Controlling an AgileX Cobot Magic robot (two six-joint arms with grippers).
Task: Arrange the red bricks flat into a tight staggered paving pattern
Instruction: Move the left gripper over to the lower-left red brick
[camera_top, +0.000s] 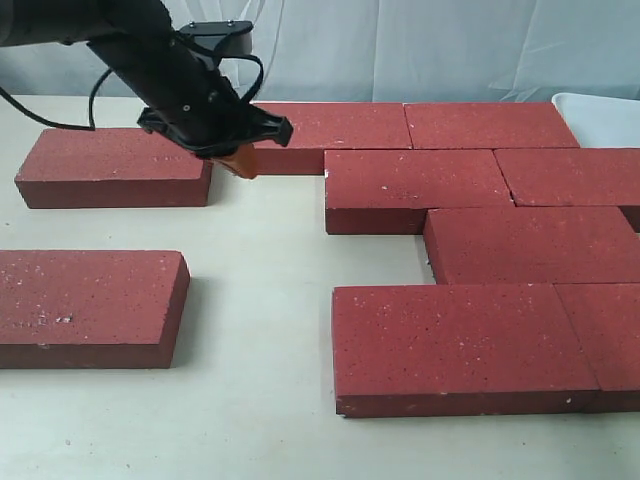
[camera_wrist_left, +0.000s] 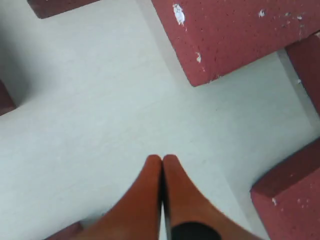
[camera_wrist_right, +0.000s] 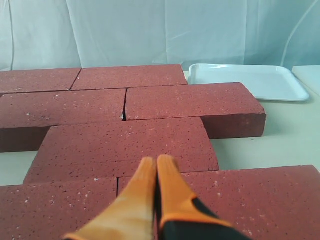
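Observation:
Several dark-red bricks lie flat in staggered rows on the right, among them a front brick (camera_top: 460, 345), one behind it (camera_top: 530, 243) and a second-row brick (camera_top: 415, 180). Two loose bricks lie apart on the left: one at the back (camera_top: 110, 165), one at the front (camera_top: 85, 305). My left gripper (camera_top: 243, 165) hangs shut and empty over bare table between the back-left brick and the paved rows; its orange fingertips (camera_wrist_left: 154, 165) point at the tabletop. My right gripper (camera_wrist_right: 156, 162) is shut and empty above the paved bricks (camera_wrist_right: 125, 145); it is out of the exterior view.
A white tray (camera_wrist_right: 250, 80) sits beyond the paved rows at the back right, its corner showing (camera_top: 600, 115). A pale curtain closes off the back. Bare tabletop (camera_top: 260, 300) runs between the loose bricks and the paved group.

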